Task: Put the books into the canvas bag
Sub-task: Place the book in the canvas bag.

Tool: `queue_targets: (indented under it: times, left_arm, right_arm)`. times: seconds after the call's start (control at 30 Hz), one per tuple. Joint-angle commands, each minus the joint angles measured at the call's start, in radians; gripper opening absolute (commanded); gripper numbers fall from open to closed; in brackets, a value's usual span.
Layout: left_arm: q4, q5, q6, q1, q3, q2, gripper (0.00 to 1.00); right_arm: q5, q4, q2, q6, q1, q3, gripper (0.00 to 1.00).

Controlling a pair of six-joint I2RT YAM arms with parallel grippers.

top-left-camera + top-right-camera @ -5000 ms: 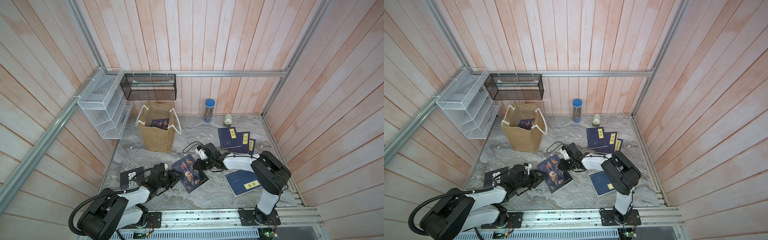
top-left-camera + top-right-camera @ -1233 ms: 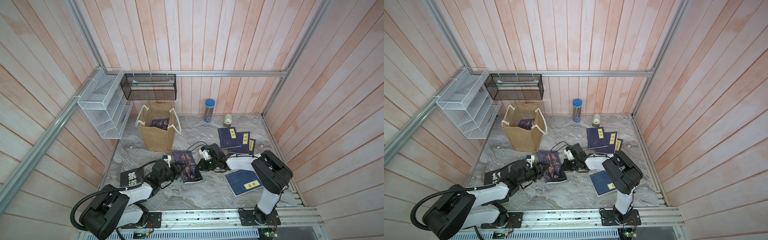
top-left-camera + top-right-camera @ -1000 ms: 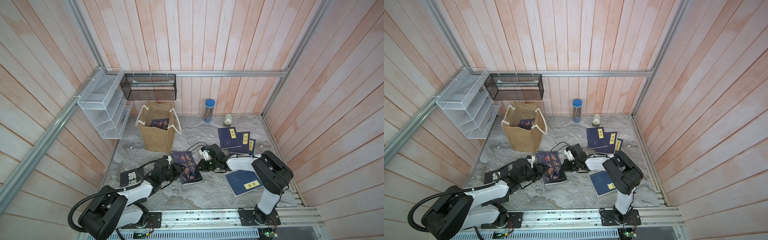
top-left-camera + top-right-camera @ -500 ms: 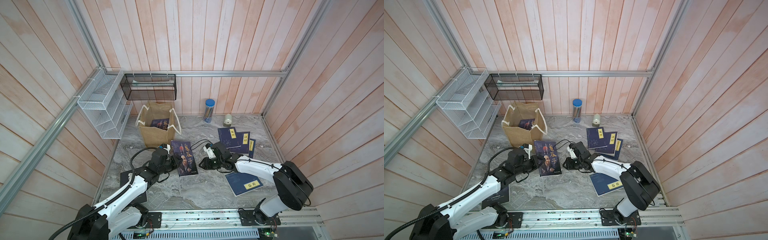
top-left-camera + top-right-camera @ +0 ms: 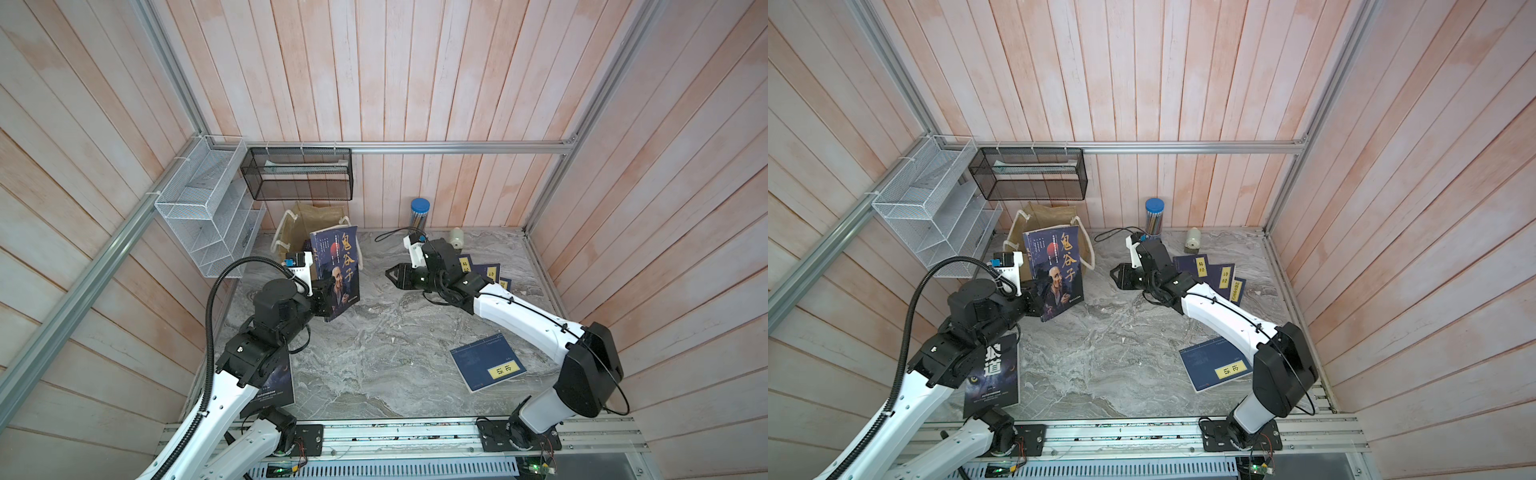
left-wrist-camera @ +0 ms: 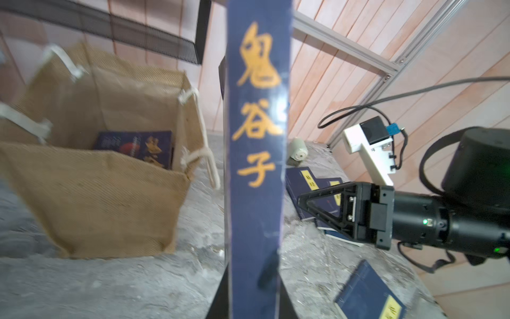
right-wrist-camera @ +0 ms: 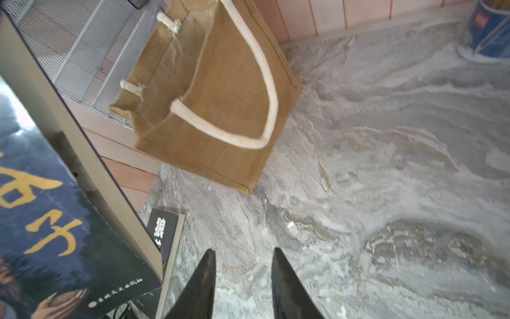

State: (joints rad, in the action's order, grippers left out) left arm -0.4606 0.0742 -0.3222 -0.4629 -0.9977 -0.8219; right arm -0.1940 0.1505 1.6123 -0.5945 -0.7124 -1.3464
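Holding portrait book (image 5: 337, 270) in left gripper (image 5: 329, 297), jaws clamping its spine edge in the lower half. Showing thin paperback: dark navy cover, gold vertical title, red disc near the top, bald old man at the bottom. Hanging clear of the marble table (image 5: 374, 365), just in front of the canvas bag (image 5: 300, 214), not inside it. Standing upright: long axis near vertical, title end up, cover facing the right arm's side, spine facing the left wrist camera.

Overlapping the bag's front in both top views. Showing only the spine in left wrist view, but looking into the bag's open mouth there: second book (image 6: 138, 145) lying inside, mostly blocked in top views. Catching page edge and cover bottom in right wrist view.

Hovering right gripper (image 7: 242, 252) apart from the book, jaws parted, gripping nothing.

Lying flat under left arm: black book (image 5: 994, 374), title readable in a top view, partly in right wrist view. Lying by right arm: fanned navy books (image 5: 1208, 270); single navy book (image 5: 486, 368) nearer the rail.
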Motion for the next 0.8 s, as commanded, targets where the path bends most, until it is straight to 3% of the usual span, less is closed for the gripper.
queue_targets:
  times: [0.0,0.27,0.53,0.77]
  left_arm:
    - [0.039,0.158,0.180,0.014,-0.090,0.005,0.02]
    - [0.053,0.133,0.324,0.133,-0.298,-0.129,0.00]
    - [0.078,-0.128,0.295,0.336,-0.480,-0.311,0.00]
    - [0.113,-0.253,0.284,0.378,-0.554,-0.459,0.00]
  right_arm:
    - [0.022,0.019,0.069,0.008,0.002,-0.103,0.36]
    - [0.058,0.054,0.291,-0.040,-0.031,-0.435,0.37]
    - [0.079,0.152,0.544,-0.040,-0.042,-0.787,0.41]
    - [0.032,0.198,0.680,-0.071,-0.038,-0.958,0.42]
